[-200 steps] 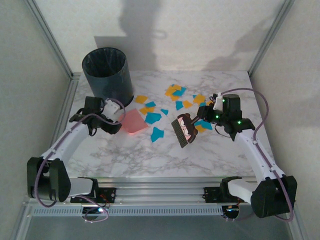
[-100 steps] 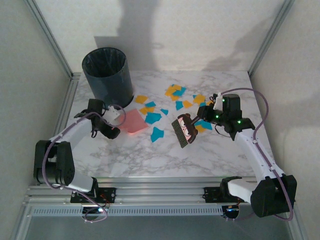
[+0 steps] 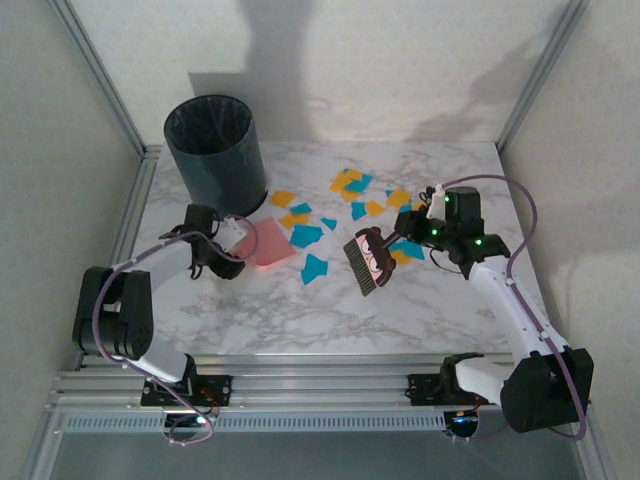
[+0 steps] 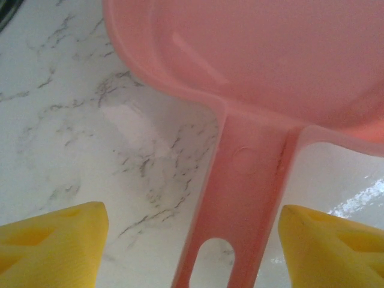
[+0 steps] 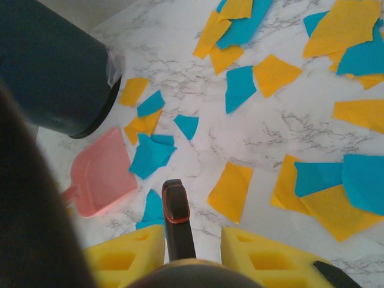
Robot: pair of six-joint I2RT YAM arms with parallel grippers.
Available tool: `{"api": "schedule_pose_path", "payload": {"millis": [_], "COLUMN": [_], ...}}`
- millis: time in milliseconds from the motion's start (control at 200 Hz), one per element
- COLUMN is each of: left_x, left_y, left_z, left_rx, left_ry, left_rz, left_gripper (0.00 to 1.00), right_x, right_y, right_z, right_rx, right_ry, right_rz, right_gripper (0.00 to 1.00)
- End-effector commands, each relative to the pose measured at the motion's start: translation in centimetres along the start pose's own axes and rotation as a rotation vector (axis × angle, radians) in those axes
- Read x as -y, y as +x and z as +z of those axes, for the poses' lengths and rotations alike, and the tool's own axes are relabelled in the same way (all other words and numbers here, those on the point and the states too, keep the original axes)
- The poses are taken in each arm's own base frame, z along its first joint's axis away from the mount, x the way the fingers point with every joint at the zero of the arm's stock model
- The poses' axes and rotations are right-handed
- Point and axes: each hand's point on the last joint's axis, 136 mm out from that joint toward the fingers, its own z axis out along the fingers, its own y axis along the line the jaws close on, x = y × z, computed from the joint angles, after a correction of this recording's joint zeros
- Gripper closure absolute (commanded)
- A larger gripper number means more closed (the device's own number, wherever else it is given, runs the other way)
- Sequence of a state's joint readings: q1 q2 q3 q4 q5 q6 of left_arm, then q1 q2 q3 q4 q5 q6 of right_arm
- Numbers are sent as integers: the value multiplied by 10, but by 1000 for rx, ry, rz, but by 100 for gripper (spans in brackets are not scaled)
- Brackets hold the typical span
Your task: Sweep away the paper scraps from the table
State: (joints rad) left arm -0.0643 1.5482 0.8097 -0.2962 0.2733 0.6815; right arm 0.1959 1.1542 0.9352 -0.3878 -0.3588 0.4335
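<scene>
Marble-look white table [image 3: 430, 300], glossy with grey veining, aluminium rails at the edges, plain pale walls behind.

Bin [image 3: 215, 150]: dark, round, lined with a thin bag; stands at the back left.

Scraps [image 3: 314, 268]: flat angular paper bits, orange-yellow and teal. They lie on the table from just beside the bin's base out to its right, several overlapping.

Dustpan [image 3: 268, 243]: smooth pink plastic, shallow, squarish. It lies flat just in front and to the right of the bin. Its handle [image 4: 240, 198] is slotted.

Left gripper [image 4: 192, 240]: blocky yellow fingers [image 4: 54, 240], jaws parted and straddling the handle. One finger is clearly apart from it, the other close beside it; contact cannot be told. It has hold of nothing.

Right gripper [image 5: 193, 246]: clamped on the black, red-banded stem [image 5: 175, 222] of the brush [image 3: 366, 262]. The bristle head hangs well to the right of the bin, among scraps. Print on the head shows a cartoon face.
</scene>
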Motion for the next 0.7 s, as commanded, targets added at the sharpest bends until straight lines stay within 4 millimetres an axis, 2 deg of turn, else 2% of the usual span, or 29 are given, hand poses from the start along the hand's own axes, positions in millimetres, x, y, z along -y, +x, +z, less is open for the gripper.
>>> {"api": "schedule_pose_path", "payload": {"millis": [0,205,486,551,696], "left_x": [10,17,22,22,25], "left_y": [-3,5,4,6,8], "left_z": [10,19,17,17,19], "left_rx": [20,-13,-18,-26,-41], "left_ry": [36,61,70,67,73], "left_rz": [11,8,18,21,25], "left_gripper": [29,34,39,45,49], "right_x": [-8,-6,-4,-4,-4], "right_y": [-15,-13,-12,-12,-12], "right_z": [-8,-7,-7,-6,-6], "right_rx": [38,30,25,24,29], "right_ry": [-11,-5,3,2,-2], "right_rz": [-6,-1,2,3,6], "right_gripper": [86,86,85,85,85]}}
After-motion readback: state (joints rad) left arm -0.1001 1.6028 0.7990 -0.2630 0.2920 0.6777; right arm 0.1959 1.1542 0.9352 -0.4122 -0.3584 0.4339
